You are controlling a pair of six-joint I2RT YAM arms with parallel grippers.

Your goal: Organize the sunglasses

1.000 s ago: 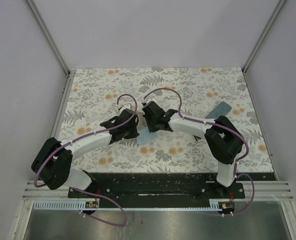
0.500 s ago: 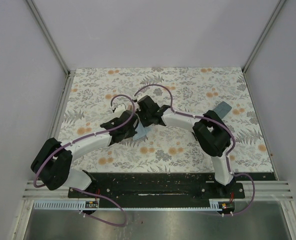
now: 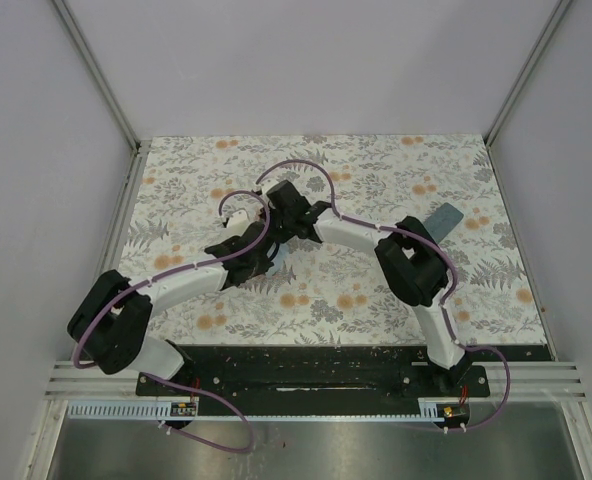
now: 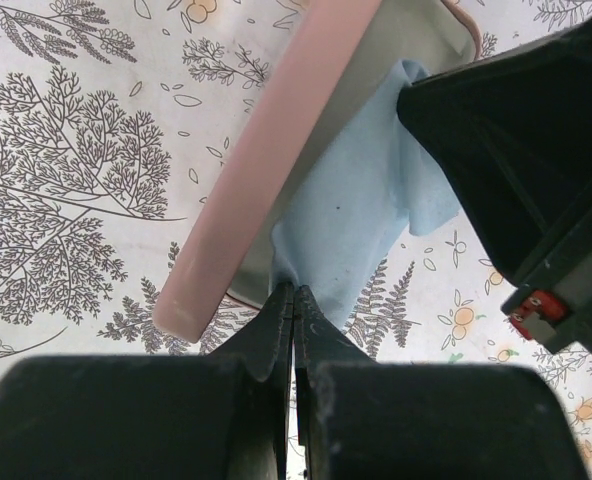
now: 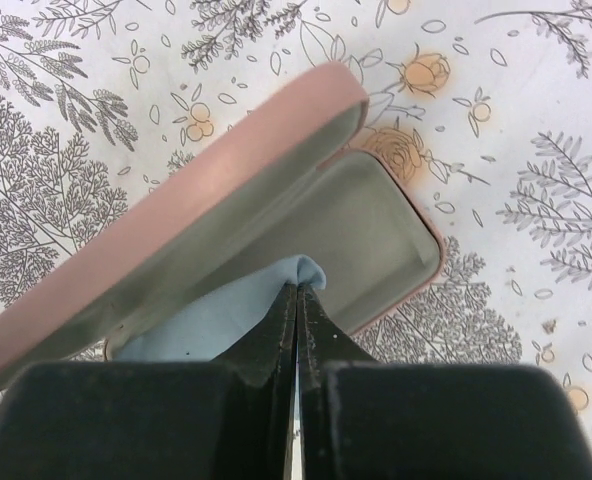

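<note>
Sunglasses do not show in any view: neither pair lies on the bare parts of the floral table (image 3: 396,170), and it cannot be told whether one sits under the cloth or beneath the arms. Both arms meet over an open pink case (image 5: 386,235) near the middle of the table. The left gripper (image 4: 292,295) has its jaws pressed together, and a corner of the light blue cloth (image 4: 356,220) runs straight into the tips, so it appears pinched there. The right gripper (image 5: 297,290) is likewise closed, with a small raised fold of the same cloth caught at its tips. From the left jaws the cloth spreads ahead and to the right, into the case's grey lining, while a long pink edge of the case runs just left of those jaws. From the right jaws the hollow of the case lies directly ahead and to the right, its lining bare, with the lid tilted up ahead and to the left. The two sets of tips grip the cloth from opposite sides, probably to lay it flat inside the case or to lift it out and make room for a pair; which of these cannot be told. A blue-grey case (image 3: 442,216) lies well apart, to the right of the right arm
</note>
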